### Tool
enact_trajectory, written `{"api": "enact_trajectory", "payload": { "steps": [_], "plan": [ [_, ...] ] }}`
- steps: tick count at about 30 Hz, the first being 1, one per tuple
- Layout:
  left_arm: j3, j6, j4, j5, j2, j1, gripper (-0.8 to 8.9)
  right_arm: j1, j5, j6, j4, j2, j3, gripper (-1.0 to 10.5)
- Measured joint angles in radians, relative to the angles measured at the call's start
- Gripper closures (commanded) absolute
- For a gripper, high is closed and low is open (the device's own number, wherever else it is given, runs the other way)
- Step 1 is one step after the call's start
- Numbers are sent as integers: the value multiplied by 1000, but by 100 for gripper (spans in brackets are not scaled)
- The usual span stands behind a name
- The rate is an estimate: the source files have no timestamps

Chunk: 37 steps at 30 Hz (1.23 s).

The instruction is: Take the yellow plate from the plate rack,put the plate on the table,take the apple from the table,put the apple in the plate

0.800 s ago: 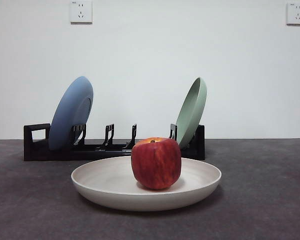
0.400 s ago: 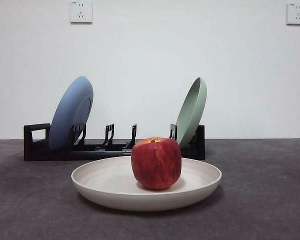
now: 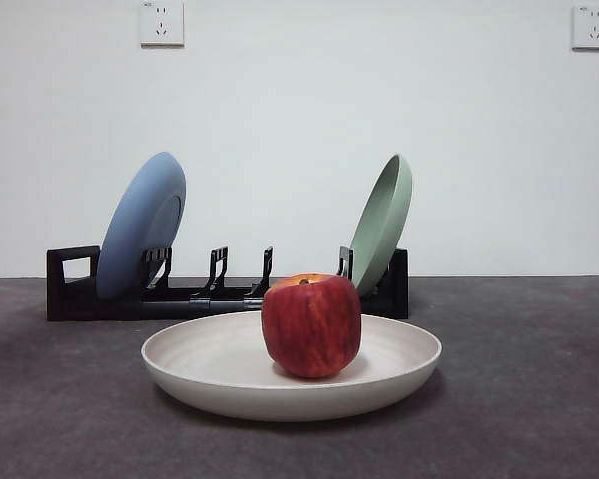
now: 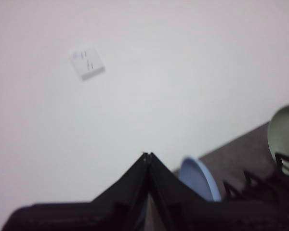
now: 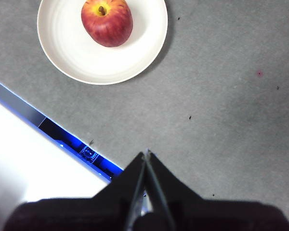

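Nothing on the counter moved since the earlier frames: apple [image 3: 311,326] at rest in plate [image 3: 220,374], on counter [image 3: 519,399] before rack [image 3: 70,284].

Both grippers raised and clear, out of the front view. Left gripper [image 4: 147,157] jaws together, aimed at wall over blurred blue plate [image 4: 198,178], partly hidden behind the jaws. Right gripper [image 5: 145,154] jaws together, well apart from the plate. Green plate [image 3: 382,224] leaning in rack, cut off in left wrist view.

No legible text, label, brand or number is observed on any surface. Faint marks are noted on the wall socket [image 3: 161,22] and the second socket [image 3: 592,26], possibly lettering, but too small to be read.
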Motion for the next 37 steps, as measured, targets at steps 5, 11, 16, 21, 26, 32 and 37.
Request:
{"api": "enact_trajectory", "payload": {
  "steps": [5,11,16,21,26,32,37],
  "plan": [
    [-269,-80,68,0,-103,7,817,0,0,0,0,0,0,945],
    [-475,-159,81,-5,-216,7,817,0,0,0,0,0,0,945],
    [-576,-211,87,-5,-293,7,817,0,0,0,0,0,0,945],
    [-620,-262,46,-13,-317,19,817,0,0,0,0,0,0,945],
    [-620,-282,-5,-13,-317,27,817,0,0,0,0,0,0,945],
    [-620,-288,-3,-1,-314,28,817,0,0,0,0,0,0,945],
    [-620,-288,-3,-1,-304,28,817,0,0,0,0,0,0,945]
  ]
}}
